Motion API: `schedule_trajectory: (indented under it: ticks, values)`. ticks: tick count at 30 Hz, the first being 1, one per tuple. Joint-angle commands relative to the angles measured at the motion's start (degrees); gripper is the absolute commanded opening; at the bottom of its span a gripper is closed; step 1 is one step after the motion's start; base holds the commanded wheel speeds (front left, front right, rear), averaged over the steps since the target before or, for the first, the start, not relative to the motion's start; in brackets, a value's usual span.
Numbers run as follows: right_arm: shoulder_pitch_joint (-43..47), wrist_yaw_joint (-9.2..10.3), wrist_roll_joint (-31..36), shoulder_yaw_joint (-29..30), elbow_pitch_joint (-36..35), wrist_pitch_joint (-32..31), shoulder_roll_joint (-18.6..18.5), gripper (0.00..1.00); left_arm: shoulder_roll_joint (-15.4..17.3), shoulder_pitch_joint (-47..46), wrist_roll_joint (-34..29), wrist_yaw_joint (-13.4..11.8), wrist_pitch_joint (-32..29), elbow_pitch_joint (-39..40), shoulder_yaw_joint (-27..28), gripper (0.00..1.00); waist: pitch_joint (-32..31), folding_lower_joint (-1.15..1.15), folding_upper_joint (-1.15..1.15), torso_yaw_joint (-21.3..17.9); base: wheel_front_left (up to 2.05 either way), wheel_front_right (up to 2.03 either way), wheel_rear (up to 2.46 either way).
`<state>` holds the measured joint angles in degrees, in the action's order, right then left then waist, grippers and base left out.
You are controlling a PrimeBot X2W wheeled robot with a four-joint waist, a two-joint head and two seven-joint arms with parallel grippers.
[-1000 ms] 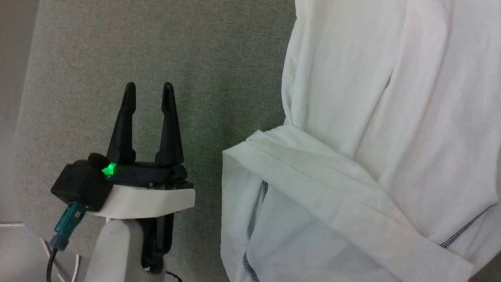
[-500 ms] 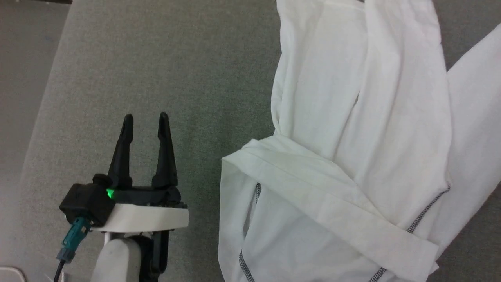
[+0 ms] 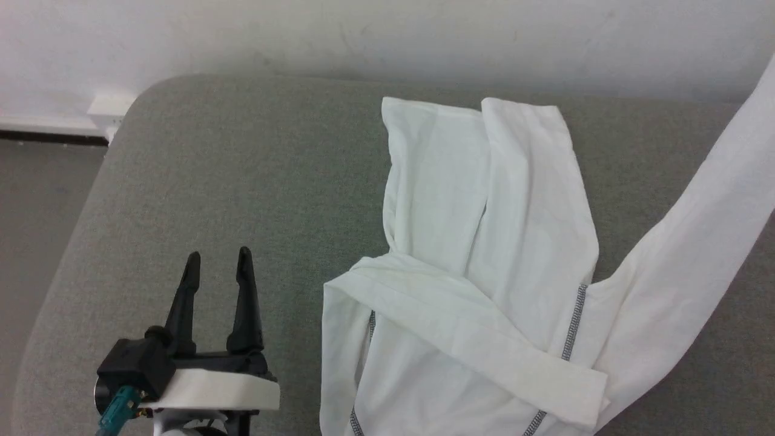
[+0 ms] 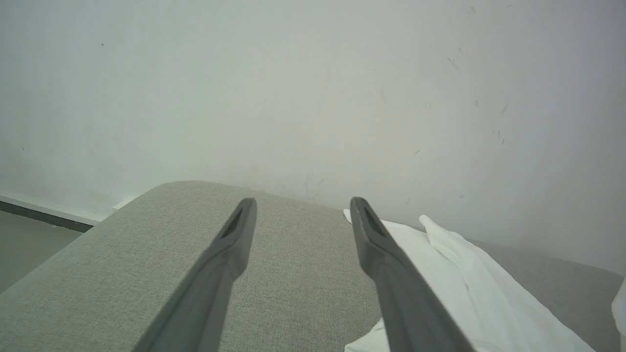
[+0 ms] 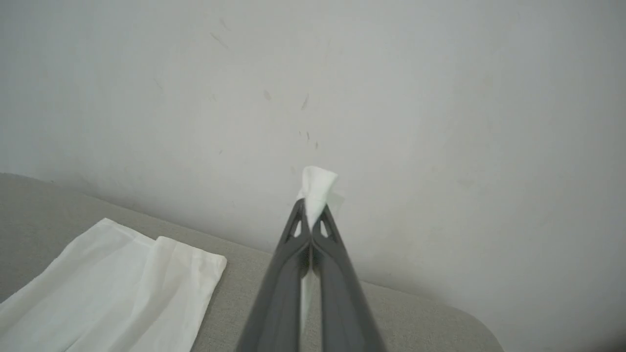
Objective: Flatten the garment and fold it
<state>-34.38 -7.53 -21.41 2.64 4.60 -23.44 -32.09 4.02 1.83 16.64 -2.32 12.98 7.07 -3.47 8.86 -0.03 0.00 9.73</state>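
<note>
The white garment lies crumpled on the grey cushion, its grey-black zigzag seams showing near the front. One sleeve stretches up and off the right edge of the head view. In the right wrist view my right gripper is shut on a tuft of the garment that pokes out past its tips, lifted above the cushion. My left gripper stands open over bare cushion left of the garment, nothing between its fingers; the garment shows to its right.
A white wall runs behind the cushion. The cushion's rounded left edge drops to a grey floor. A white socket plate sits low on the wall at the back left corner.
The head camera has tilted up, so the wall and the cushion's far edge now show. The garment's right sleeve has risen and stretches up to the right. The left gripper stays open.
</note>
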Motion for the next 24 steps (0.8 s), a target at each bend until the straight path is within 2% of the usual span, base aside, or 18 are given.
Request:
schedule_trajectory:
  ticks: [1, 6, 11, 13, 16, 24]
  values:
    - [2.1, 0.04, 0.0, 0.0, -3.0, -0.4, 1.2, 0.0, 0.4, 0.7, 0.0, -0.3, -0.3, 0.4, 0.2, 1.0, -5.8, 0.03, 0.0, -3.7, 0.0, 0.0, 0.0]
    - [8.8, 0.04, 0.7, -3.4, -16.8, -2.4, 9.1, 0.0, 0.8, 1.9, 0.5, -0.2, -1.3, 0.8, 0.2, 1.0, -7.1, 0.03, 0.0, -4.5, 0.0, 0.0, 0.0]
    - [12.8, 0.04, 0.7, -12.8, -19.9, -3.3, 19.2, 0.0, 0.9, 1.8, 0.9, 0.3, -1.9, 0.3, -0.8, 1.0, -8.0, 0.03, 0.0, -3.4, 0.0, 0.0, 0.0]
    - [14.0, 0.04, -0.1, -16.7, -18.0, -3.0, 23.0, 0.0, 0.9, 1.7, 1.0, 0.5, -2.1, -0.1, -1.3, 1.0, -8.1, 0.03, 0.0, -2.5, 0.0, 0.0, 0.0]
    - [15.2, 0.04, -1.8, -22.3, -13.1, -1.6, 26.8, 0.0, 0.7, 1.4, 1.1, 0.8, -2.1, -0.7, -2.1, 1.0, -8.0, 0.03, 0.0, -0.5, 0.0, 0.0, 0.0]
    - [15.8, 0.04, -5.8, -34.3, 4.8, 4.8, 29.1, 0.0, 0.3, 0.7, 1.5, 0.7, -1.7, -1.9, -3.9, 1.0, -5.8, 0.03, 0.0, 3.6, 0.0, 0.0, 0.0]
